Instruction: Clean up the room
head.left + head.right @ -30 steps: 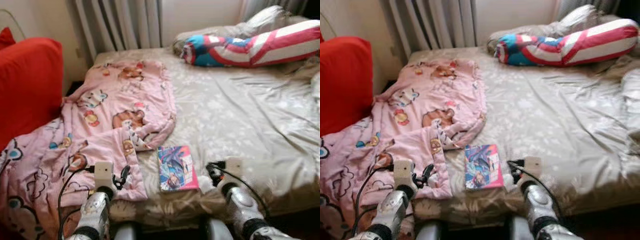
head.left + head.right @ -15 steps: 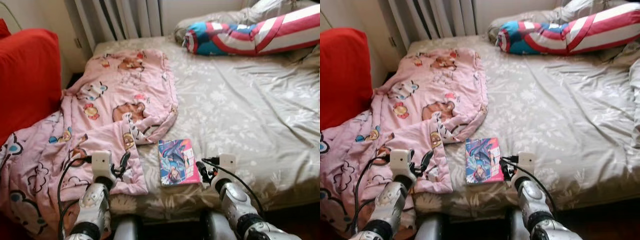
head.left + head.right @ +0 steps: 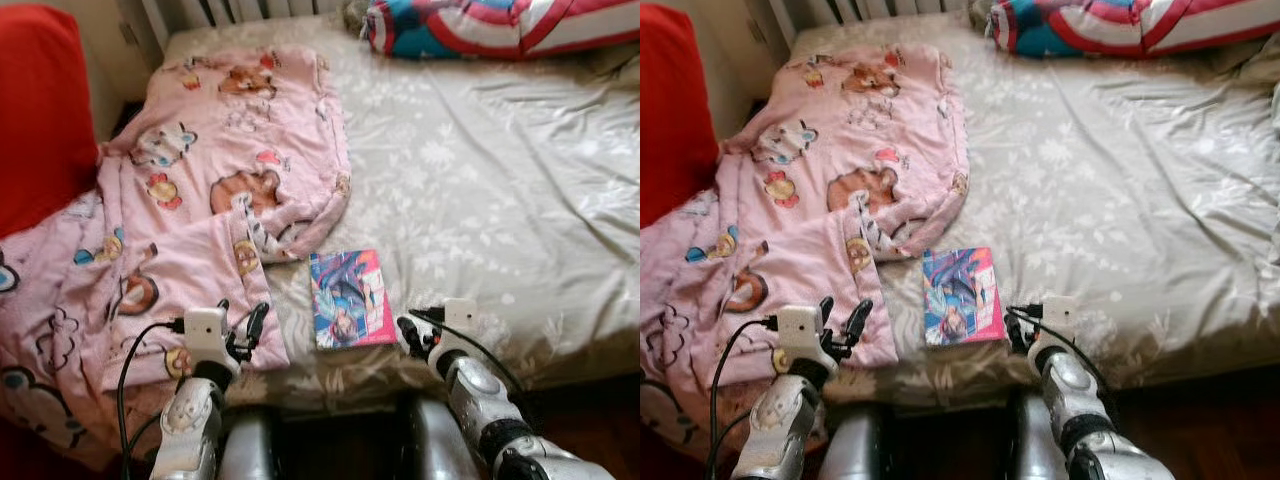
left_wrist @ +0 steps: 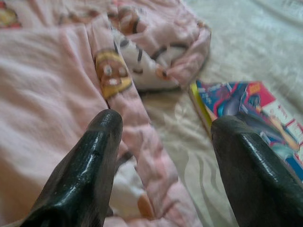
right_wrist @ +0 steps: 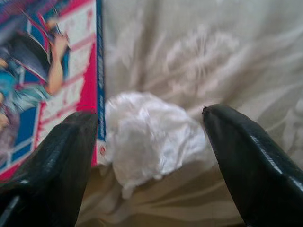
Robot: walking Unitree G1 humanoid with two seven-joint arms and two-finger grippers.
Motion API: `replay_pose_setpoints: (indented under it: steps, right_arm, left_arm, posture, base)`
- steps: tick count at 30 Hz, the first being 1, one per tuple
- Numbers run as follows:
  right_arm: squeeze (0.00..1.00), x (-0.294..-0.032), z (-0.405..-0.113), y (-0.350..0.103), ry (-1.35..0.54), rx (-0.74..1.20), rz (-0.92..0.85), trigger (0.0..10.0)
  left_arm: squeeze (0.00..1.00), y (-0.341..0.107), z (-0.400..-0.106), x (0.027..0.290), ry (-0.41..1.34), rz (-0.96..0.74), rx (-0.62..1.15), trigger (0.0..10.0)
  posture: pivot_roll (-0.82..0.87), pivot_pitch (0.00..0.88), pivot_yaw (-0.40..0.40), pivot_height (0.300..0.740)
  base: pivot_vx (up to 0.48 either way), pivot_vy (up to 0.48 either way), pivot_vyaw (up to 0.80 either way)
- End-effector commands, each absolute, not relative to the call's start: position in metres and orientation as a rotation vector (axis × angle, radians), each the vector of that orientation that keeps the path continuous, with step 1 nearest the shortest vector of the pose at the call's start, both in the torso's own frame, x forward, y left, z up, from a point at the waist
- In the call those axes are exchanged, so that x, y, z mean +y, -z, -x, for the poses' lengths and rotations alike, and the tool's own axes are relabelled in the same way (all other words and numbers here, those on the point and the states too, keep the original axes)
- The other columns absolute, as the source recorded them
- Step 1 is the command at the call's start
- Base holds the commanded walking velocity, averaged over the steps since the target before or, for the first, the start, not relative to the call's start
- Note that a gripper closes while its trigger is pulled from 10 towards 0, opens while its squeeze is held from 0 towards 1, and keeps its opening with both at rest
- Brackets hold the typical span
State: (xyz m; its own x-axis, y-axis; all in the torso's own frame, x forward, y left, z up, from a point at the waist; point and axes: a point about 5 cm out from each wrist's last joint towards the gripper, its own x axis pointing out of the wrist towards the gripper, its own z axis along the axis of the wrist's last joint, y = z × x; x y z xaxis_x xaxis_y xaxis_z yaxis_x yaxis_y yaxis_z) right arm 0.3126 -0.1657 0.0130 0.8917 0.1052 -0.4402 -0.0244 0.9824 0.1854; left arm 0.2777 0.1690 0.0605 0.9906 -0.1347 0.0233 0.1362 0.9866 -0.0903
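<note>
My right gripper (image 5: 151,137) is spread around a crumpled white wad (image 5: 149,135), half hidden beside the book (image 3: 348,297); left gripper (image 4: 165,156) spread over the blanket (image 3: 190,200)

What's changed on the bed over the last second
The head camera tipped down toward the bed's near edge. The right gripper stayed open, now framing the crumpled white wad beside the book. The left gripper stayed open over the pink blanket. Nothing grasped.

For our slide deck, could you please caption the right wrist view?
Open right gripper poised over a crumpled white wad beside a comic book on the bed sheet.
</note>
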Motion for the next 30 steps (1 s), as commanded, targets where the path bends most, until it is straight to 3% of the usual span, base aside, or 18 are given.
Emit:
replay_pose_setpoints:
  steps: [1,3,4,6,7,8,30]
  right_arm:
    - [0.0,-0.164,-0.312,-0.012,-0.066,0.477,-0.19,10.0]
    - [0.0,-0.161,-0.315,-0.014,-0.092,0.473,-0.189,10.0]
    - [0.0,-0.161,-0.315,-0.015,-0.101,0.468,-0.181,4.9]
    - [0.0,-0.162,-0.317,-0.018,-0.105,0.46,-0.17,1.8]
    - [0.0,-0.162,-0.317,-0.018,-0.105,0.46,-0.17,1.8]
    - [0.0,-0.164,-0.318,-0.019,-0.1,0.458,-0.174,0.0]
    - [0.0,-0.167,-0.309,-0.01,-0.109,0.481,-0.154,0.0]
  left_arm:
    - [0.0,-0.059,-0.273,0.174,0.118,0.091,-0.002,10.0]
    - [0.0,-0.063,-0.271,0.176,0.114,0.091,0.002,10.0]
    - [0.0,-0.064,-0.271,0.176,0.114,0.091,0.003,10.0]
    - [0.0,-0.066,-0.269,0.175,0.114,0.092,0.008,10.0]
    - [0.0,-0.066,-0.269,0.175,0.114,0.092,0.008,10.0]
    - [0.0,-0.067,-0.268,0.175,0.112,0.094,0.014,10.0]
    - [0.0,-0.062,-0.263,0.176,0.095,0.099,0.068,10.0]
  posture:
    - [0.15,0.285,0.076,0.594]
    - [0.15,0.293,0.078,0.594]
    - [0.15,0.296,0.078,0.594]
    - [0.15,0.3,0.078,0.594]
    - [0.15,0.3,0.078,0.594]
    - [0.15,0.301,0.077,0.594]
    - [0.14,0.258,0.064,0.594]
  base:
    - [0.0,0.0,0.0]
    - [0.0,0.0,0.0]
    - [0.0,0.0,0.0]
    - [0.0,0.0,0.0]
    - [0.0,0.0,0.0]
    - [0.0,0.0,0.0]
    - [0.0,0.0,0.0]
